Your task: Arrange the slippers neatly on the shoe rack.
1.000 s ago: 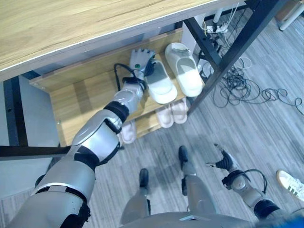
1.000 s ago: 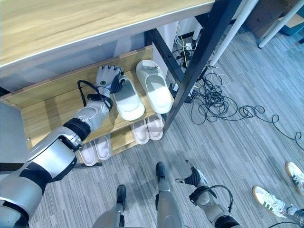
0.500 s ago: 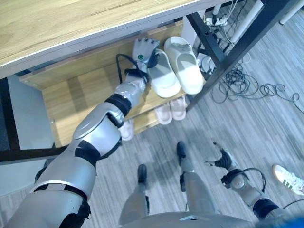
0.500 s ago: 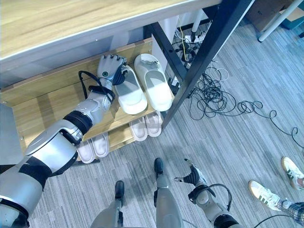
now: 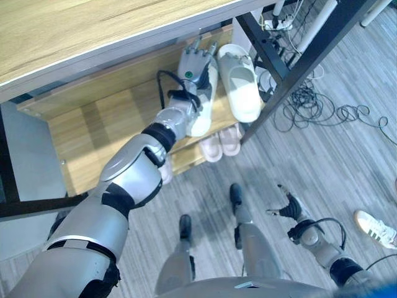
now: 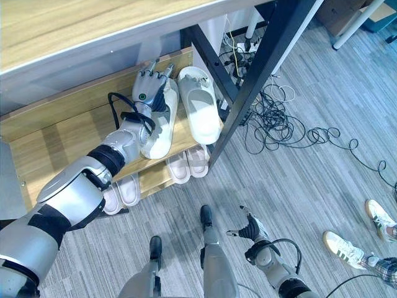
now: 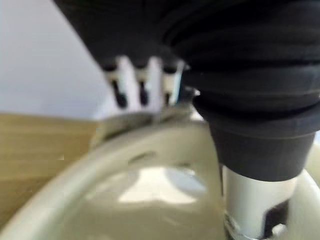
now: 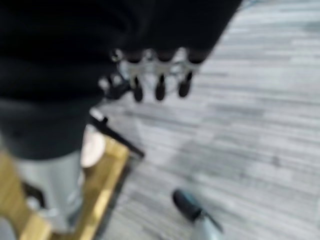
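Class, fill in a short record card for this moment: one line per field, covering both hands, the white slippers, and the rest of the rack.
Left hand: on top shelf, fingers straight, resting on one white slipper
Held slipper: tipped on its side
Other white slipper: flat, beside it to the right
Lower shelf: two pale pairs
Right hand: low over floor, fingers relaxed, holding nothing

Grey wood-grain plank floor point(image 6: 322, 87), with a tangle of black cables point(image 6: 282, 133) near a black metal table leg point(image 6: 251, 81). Above, a light wooden tabletop point(image 5: 80, 25). At the right edge, a person's white sneakers point(image 6: 350, 248).
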Tool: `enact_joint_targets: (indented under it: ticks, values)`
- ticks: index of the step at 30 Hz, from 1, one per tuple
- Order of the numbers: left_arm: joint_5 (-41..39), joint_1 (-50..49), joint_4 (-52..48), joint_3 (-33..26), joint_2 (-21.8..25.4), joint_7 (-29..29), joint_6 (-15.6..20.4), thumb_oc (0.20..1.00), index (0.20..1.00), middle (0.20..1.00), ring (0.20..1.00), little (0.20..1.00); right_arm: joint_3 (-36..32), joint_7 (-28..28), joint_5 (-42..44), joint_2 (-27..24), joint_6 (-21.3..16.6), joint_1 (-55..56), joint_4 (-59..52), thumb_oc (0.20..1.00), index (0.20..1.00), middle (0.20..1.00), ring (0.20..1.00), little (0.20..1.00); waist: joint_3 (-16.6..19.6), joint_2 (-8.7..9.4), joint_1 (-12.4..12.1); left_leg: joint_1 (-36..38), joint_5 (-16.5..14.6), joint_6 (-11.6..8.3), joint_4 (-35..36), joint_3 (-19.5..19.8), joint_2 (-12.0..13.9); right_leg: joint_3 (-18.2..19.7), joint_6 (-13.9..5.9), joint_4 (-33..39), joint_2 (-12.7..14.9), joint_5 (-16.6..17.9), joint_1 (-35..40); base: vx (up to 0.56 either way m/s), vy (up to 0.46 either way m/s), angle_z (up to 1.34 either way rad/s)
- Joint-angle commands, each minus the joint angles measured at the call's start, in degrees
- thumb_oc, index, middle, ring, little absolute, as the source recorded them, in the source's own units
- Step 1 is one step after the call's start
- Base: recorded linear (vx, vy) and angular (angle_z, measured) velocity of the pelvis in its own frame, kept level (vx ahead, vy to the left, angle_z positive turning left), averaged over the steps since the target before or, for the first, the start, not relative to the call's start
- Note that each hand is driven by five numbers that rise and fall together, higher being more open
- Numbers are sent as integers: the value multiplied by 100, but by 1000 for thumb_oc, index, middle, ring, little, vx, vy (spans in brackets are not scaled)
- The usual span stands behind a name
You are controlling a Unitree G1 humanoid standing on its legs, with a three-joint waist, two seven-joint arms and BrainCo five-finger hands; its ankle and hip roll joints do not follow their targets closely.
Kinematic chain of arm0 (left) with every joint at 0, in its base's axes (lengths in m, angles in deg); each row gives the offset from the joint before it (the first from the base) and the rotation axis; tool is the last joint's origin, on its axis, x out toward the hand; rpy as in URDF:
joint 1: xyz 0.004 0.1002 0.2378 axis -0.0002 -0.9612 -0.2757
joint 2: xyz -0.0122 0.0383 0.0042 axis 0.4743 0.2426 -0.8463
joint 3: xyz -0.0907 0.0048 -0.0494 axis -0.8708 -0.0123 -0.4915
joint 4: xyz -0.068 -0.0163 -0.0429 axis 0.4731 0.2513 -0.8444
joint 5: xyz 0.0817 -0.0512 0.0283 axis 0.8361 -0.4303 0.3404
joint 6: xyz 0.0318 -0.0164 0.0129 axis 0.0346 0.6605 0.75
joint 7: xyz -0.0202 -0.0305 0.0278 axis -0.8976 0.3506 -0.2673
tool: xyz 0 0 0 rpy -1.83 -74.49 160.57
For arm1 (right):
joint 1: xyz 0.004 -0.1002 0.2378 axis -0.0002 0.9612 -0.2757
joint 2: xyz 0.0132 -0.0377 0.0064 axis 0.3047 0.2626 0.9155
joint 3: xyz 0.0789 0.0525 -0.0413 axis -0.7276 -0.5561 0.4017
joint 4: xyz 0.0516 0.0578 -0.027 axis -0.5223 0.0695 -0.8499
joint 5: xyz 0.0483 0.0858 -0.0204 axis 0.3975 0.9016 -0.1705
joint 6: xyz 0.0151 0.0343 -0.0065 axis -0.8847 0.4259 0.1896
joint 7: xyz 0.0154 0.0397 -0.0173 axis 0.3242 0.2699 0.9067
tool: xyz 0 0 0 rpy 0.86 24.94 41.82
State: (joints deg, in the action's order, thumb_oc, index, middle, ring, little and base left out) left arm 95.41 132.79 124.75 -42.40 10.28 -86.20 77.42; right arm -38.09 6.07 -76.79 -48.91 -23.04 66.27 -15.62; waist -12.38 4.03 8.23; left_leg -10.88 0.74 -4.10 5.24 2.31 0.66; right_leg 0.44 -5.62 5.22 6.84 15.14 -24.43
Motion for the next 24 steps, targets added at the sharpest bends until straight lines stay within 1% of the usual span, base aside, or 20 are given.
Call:
enact_joint_targets:
  ticks: [1, 10, 18, 24]
  values:
    - [-208, 605, -166, -480, 38, -185, 123, 1000, 1000, 1000, 1000, 1000, -126, -85, 40, -147, -109, -204, -149, 1000, 1000, 1000, 1000, 1000, -455, -367, -140, -684, 250, 146, -24, -15, 44, -170, -344, -261, -12, -1079, 591, 0, 0, 0]
    - [-418, 462, -334, -715, 222, -151, 104, 1000, 1000, 1000, 1000, 1000, -142, 14, 10, -78, -23, -89, -44, 1000, 1000, 1000, 1000, 1000, -420, -379, -219, -598, 245, 147, -24, 4, 31, -230, -351, -257, 0, -1092, 688, 0, 0, 0]
    - [-554, 274, -514, -895, 441, -151, 135, 1000, 1000, 1000, 1000, 1000, -128, 89, -15, -9, 6, -19, -7, 1000, 1000, 1000, 1000, 1000, -362, -348, -282, -547, 239, 146, -24, 15, 25, -284, -345, -253, -10, -1110, 778, 0, 0, 0]
    - [-680, -118, -922, -1177, 722, -156, 181, 1000, 1000, 1000, 1000, 1000, -173, 127, -21, 40, 35, 78, 30, 1000, 1000, 1000, 1000, 1000, -344, -343, -334, -512, 239, 151, -24, 38, 25, -314, -342, -251, -8, -1111, 831, -4, -2, 1]
